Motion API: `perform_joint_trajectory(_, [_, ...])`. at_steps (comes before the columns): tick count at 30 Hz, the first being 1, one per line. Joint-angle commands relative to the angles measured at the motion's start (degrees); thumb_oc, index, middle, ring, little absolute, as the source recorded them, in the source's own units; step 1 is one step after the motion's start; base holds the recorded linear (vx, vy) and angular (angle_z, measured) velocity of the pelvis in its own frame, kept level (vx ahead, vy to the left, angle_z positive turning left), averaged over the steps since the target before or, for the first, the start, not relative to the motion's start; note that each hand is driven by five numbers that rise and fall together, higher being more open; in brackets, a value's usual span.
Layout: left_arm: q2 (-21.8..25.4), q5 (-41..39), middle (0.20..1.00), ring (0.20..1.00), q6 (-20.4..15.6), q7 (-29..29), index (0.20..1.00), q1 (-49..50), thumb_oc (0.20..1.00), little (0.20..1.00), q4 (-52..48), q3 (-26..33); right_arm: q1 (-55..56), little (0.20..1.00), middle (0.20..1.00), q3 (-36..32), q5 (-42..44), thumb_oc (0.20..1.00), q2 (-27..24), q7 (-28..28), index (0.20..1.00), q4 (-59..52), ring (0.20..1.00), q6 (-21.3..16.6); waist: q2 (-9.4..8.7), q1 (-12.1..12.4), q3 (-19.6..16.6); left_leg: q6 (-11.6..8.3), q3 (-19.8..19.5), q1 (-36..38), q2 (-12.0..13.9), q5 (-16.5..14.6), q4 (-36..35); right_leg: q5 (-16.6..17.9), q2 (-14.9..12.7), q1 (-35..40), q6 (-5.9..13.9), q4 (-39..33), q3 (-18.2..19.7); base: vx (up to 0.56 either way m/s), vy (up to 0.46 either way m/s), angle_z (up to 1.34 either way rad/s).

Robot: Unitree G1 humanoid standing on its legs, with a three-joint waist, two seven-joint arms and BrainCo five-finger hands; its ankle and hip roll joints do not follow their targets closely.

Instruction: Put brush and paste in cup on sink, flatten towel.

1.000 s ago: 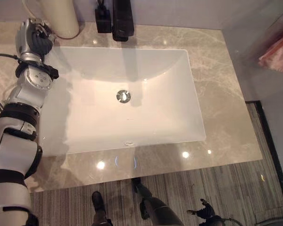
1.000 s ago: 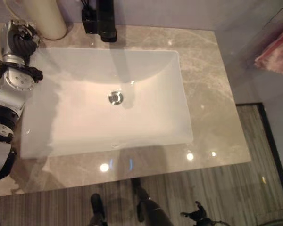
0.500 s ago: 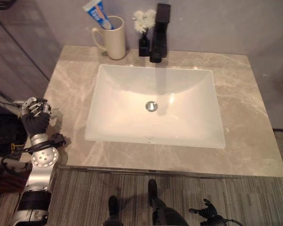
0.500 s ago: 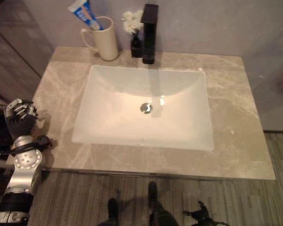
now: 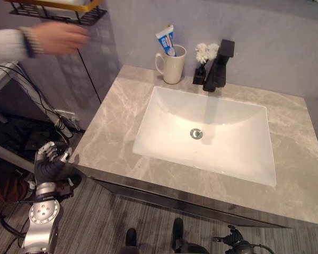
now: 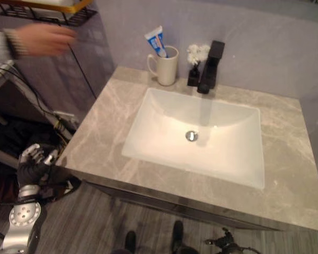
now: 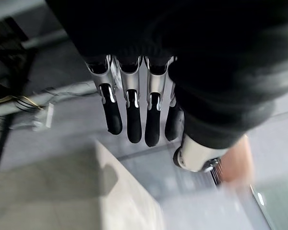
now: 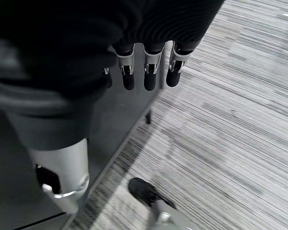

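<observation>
With the paste (image 5: 166,40) in the cup (image 5: 173,65) at the counter's (image 5: 116,116) back edge, we judge the towel next; both hands hang relaxed, empty: left hand (image 5: 49,161), right hand (image 8: 149,67).

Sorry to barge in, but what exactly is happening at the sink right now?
Nothing is being handled. The toothpaste already stands in the cup on the counter beside the faucet. The robot's left hand hangs off the counter's corner, holding nothing; its right hand is low over the floor. A person's hand reaches toward the cup.
</observation>
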Motion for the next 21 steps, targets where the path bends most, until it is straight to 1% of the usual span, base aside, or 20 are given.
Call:
perform_joint_trajectory(1, [2.75, 0.52, 0.373, 0.373, -1.03, -0.12, 0.373, -0.34, 0.373, 0.373, -2.86, 3.34, -0.8, 1.0, 1.0, -1.41, -0.38, 1.0, 1.63, 0.06, 1.0, 1.01, 1.0, 0.08, -3.07, 0.58, -0.73, 3.85, -1.8, 1.48, -5.08, -1.25, 0.36, 4.28, -4.55, 0.88, 6.04, 0.07, -0.51, -0.07, 0.123, 0.21])
perform_joint_trajectory(2, [2.62, 0.58, 0.416, 0.416, -0.81, -0.49, 0.416, 0.33, 0.416, 0.416, -2.71, 3.3, -0.53, 1.0, 1.0, -1.83, -0.18, 1.0, 1.81, 0.17, 1.0, 1.12, 1.0, 0.09, -3.3, 0.6, -0.72, 4.21, -2.07, 1.86, -5.54, -1.45, 0.36, 4.6, -4.92, 1.29, 6.21, 0.07, -0.55, -0.09, 0.15, 0.22])
perform_joint_trajectory(3, [2.51, 0.83, 0.448, 0.448, -0.43, -0.96, 0.448, 1.16, 0.448, 0.448, -2.49, 2.99, 0.28, 1.0, 1.0, -2.29, 0.03, 1.0, 2.32, 0.4, 1.0, 1.22, 1.0, 0.17, -3.71, 0.64, -0.82, 4.91, -2.41, 2.48, -6.49, -1.71, 0.37, 5.79, -5.65, 1.84, 6.65, 0.07, -0.58, -0.06, 0.112, 0.17])
perform_joint_trajectory(4, [2.52, 0.83, 0.492, 0.492, -0.42, -0.96, 0.492, 1.18, 0.492, 0.492, -2.5, 2.98, 0.32, 1.0, 1.0, -2.29, 0.02, 1.0, 2.33, 0.4, 1.0, 1.2, 1.0, 0.17, -3.73, 0.63, -0.77, 4.94, -2.43, 2.54, -6.53, -1.7, 0.36, 5.79, -5.69, 1.91, 6.68, 0.07, -0.6, -0.07, 0.123, 0.1])
perform_joint_trajectory(5, [2.4, 0.63, 0.576, 0.576, -0.17, -1.21, 0.576, 1.28, 0.576, 0.576, -1.64, 2.69, 0.56, 1.0, 1.0, -2.5, 0.14, 1.0, 2.43, 0.51, 1.0, 1.07, 1.0, 0.21, -3.9, 0.49, -0.79, 5.24, -2.5, 2.81, -7.01, -1.85, 0.4, 6.65, -6.14, 2.1, 6.89, 0.07, -0.56, -0.06, 0.093, 0.1])
perform_joint_trajectory(6, [2.39, 0.77, 1.0, 1.0, 0.14, -1.45, 1.0, 1.65, 1.0, 1.0, -1.84, 2.17, 0.97, 1.0, 1.0, -2.71, 0.31, 1.0, 2.57, 0.5, 1.0, 0.89, 1.0, 0.25, -4.12, 0.31, -0.57, 5.58, -2.44, 3.2, -7.48, -2.04, 0.43, 7.42, -6.59, 2.19, 7.23, 0.12, -0.61, -0.12, 0.158, 0.08])
perform_joint_trajectory(7, [2.45, 1.88, 1.0, 1.0, 0.72, -1.51, 1.0, 2.09, 1.0, 1.0, -0.44, 1.29, 1.39, 1.0, 1.0, -2.94, 0.58, 1.0, 2.91, 0.43, 1.0, 0.9, 1.0, 0.22, -4.33, -0.03, -0.15, 6.02, -2.14, 3.61, -8.07, -2.24, 0.43, 8.61, -7.16, 1.95, 7.55, 0.27, -0.49, -0.09, 0.112, 0.05])
perform_joint_trajectory(8, [2.46, 1.89, 1.0, 1.0, 0.67, -1.48, 1.0, 2.03, 1.0, 1.0, -0.36, 1.24, 1.4, 1.0, 1.0, -2.97, 0.58, 1.0, 2.91, 0.43, 1.0, 0.89, 1.0, 0.23, -4.34, 0.02, -0.12, 6.04, -2.11, 3.64, -8.09, -2.23, 0.43, 8.63, -7.17, 1.97, 7.57, 0.25, -0.46, -0.1, 0.111, -0.02])
perform_joint_trajectory(10, [1.61, 2.85, 1.0, 1.0, 1.68, -1.28, 1.0, 2.11, 1.0, 1.0, 3.67, -0.58, 1.81, 1.0, 1.0, -3.37, 1.45, 1.0, 3.12, 0.21, 1.0, 0.63, 1.0, -0.01, -4.62, -0.63, 0.55, 6.49, -1.56, 3.75, -8.75, -2.19, 0.41, 10.4, -7.7, 1.28, 7.96, 0.39, 0.02, -0.07, 0.076, -0.03])
perform_joint_trajectory(11, [1.61, 2.85, 1.0, 1.0, 1.6, -1.26, 1.0, 2.01, 1.0, 1.0, 3.8, -0.66, 1.81, 1.0, 1.0, -3.41, 1.46, 1.0, 3.1, 0.22, 1.0, 0.61, 1.0, -0.01, -4.62, -0.54, 0.58, 6.51, -1.5, 3.76, -8.76, -2.19, 0.41, 10.42, -7.71, 1.26, 7.97, 0.38, 0.09, -0.08, 0.074, -0.05])
perform_joint_trajectory(12, [0.46, 3.1, 1.0, 1.0, 3.22, -1.42, 1.0, 1.91, 1.0, 1.0, 7.83, -2.54, 2.22, 1.0, 1.0, -3.94, 2.36, 1.0, 3.23, 0.32, 1.0, 0.44, 1.0, -0.23, -4.82, -1.12, 1.07, 6.66, -1.1, 3.61, -9.06, -2.11, 0.37, 11.4, -7.96, 0.64, 8.24, 0.45, 0.41, -0.13, 0.104, -0.09])
perform_joint_trajectory(14, [-0.46, 4.47, 1.0, 1.0, 5.93, -4.14, 1.0, 4.47, 1.0, 1.0, 11.92, -5.5, 2.89, 1.0, 1.0, -5.05, 3.36, 1.0, 3.14, 0.31, 1.0, -0.18, 1.0, -0.27, -4.99, -2.94, 2.68, 7.17, 0.82, 3.41, -9.18, -2.23, 0.36, 13.59, -7.96, -1.67, 8.66, 0.95, 1.23, -0.18, 0.126, -0.21])
perform_joint_trajectory(15, [-0.8, 4.21, 1.0, 1.0, 8.17, -7.45, 1.0, 5.5, 1.0, 1.0, 15.33, -8.02, 2.48, 1.0, 1.0, -4.77, 3.61, 1.0, 3.16, 0.87, 1.0, -1.22, 1.0, -0.05, -4.78, -4.32, 4.24, 7.53, 2.4, 3.45, -8.49, -1.81, 0.36, 14.47, -7.06, -4.02, 8.92, 2.86, 1.03, -0.11, 0.061, -0.67])
perform_joint_trajectory(16, [-0.8, 4.2, 1.0, 1.0, 8.12, -7.48, 1.0, 5.44, 1.0, 1.0, 15.41, -8.04, 2.48, 1.0, 1.0, -4.78, 3.61, 1.0, 3.15, 0.87, 1.0, -1.25, 1.0, -0.02, -4.76, -4.21, 4.24, 7.53, 2.5, 3.44, -8.46, -1.84, 0.36, 14.41, -7.02, -4.15, 8.92, 3.01, 1.14, -0.17, 0.11, -0.99])
perform_joint_trajectory(17, [-1.86, 4.94, 1.0, 1.0, 11.32, -10.67, 1.0, 6.02, 1.0, 1.0, 19.85, -10.31, 2.5, 1.0, 1.0, -3.83, 3.4, 1.0, 2.84, 1.92, 1.0, -1.92, 1.0, 0.42, -3.53, -4.22, 4.85, 7.44, 4.98, 3.47, -6.77, -0.85, 0.36, 10.02, -6.48, -4.03, 8.19, 6.4, -2.83, -0.16, 0.087, -1.1])
perform_joint_trajectory(19, [-2.54, 4.46, 1.0, 1.0, 11.75, -11.95, 1.0, 6.41, 1.0, 1.0, 19.58, -12.31, 2.53, 1.0, 1.0, -3.34, 3.04, 1.0, 2.47, 2.21, 1.0, -1.8, 1.0, 1.01, -2.71, -4.84, 4.19, 7.19, 6.67, 2.43, -5.36, -0.18, 0.36, 5.01, -5.03, -3.77, 6.64, 10.18, -1.98, -0.21, 0.061, -0.98])
perform_joint_trajectory(20, [-2.58, 4.69, 1.0, 1.0, 12.11, -12.63, 1.0, 6.75, 1.0, 1.0, 19.34, -12.96, 2.79, 1.0, 1.0, -3.36, 2.62, 1.0, 2.2, 2.39, 1.0, -1.35, 1.0, 1.32, -2.16, -4.82, 3.6, 7.31, 7.59, 1.86, -4.64, 0.24, 0.36, 2.29, -3.97, -3.18, 5.98, 13.31, -1.57, -0.17, 0.012, -0.95])
perform_joint_trajectory(21, [-3.0, 4.55, 1.0, 1.0, 12.51, -13.3, 1.0, 7.02, 1.0, 1.0, 19.92, -13.73, 3.14, 1.0, 1.0, -3.8, 2.64, 1.0, 1.86, 2.32, 1.0, -0.65, 1.0, 1.44, -1.81, -4.91, 2.84, 7.28, 8.06, 1.4, -4.29, 0.26, 0.36, 0.18, -2.91, -2.47, 5.4, 14.57, -0.7, -0.13, -0.012, -0.89])
